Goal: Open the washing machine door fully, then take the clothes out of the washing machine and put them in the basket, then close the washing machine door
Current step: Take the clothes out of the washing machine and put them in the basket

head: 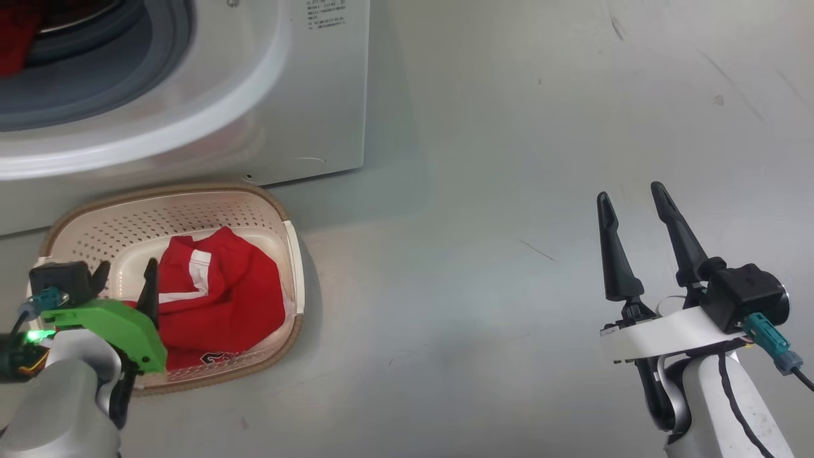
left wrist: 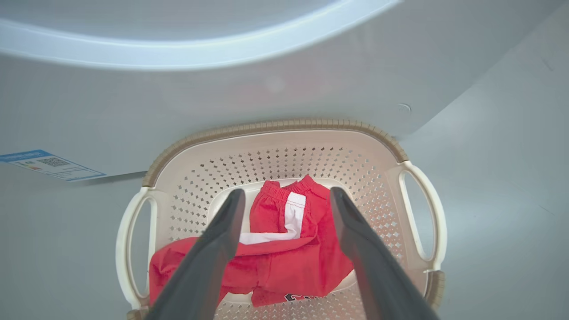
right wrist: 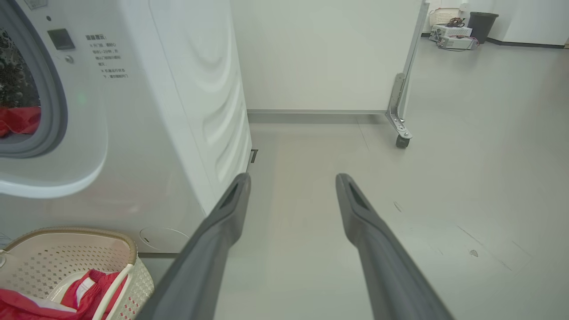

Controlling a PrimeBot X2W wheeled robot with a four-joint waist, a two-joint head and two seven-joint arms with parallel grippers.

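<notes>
The white washing machine (head: 305,95) stands at the upper left with its opening uncovered; the washing machine door is out of view. A red garment (head: 14,38) lies inside the drum (right wrist: 18,122). Before the machine sits the cream basket (head: 289,254) with a brown rim (left wrist: 275,126). Red clothes (head: 219,299) with white stripe trim (left wrist: 289,262) lie in it. My left gripper (head: 126,280) hangs open just above them, fingers (left wrist: 222,240) apart and holding nothing (left wrist: 286,193). My right gripper (head: 629,194) stands open over bare floor far to the right (right wrist: 293,176).
A blue label (left wrist: 49,164) sits low on the machine's front. A white panel on castors (right wrist: 402,111) stands behind the machine's right side. A dark bin (right wrist: 482,24) and boxes are far back. Grey floor (head: 477,286) stretches to the right of the basket.
</notes>
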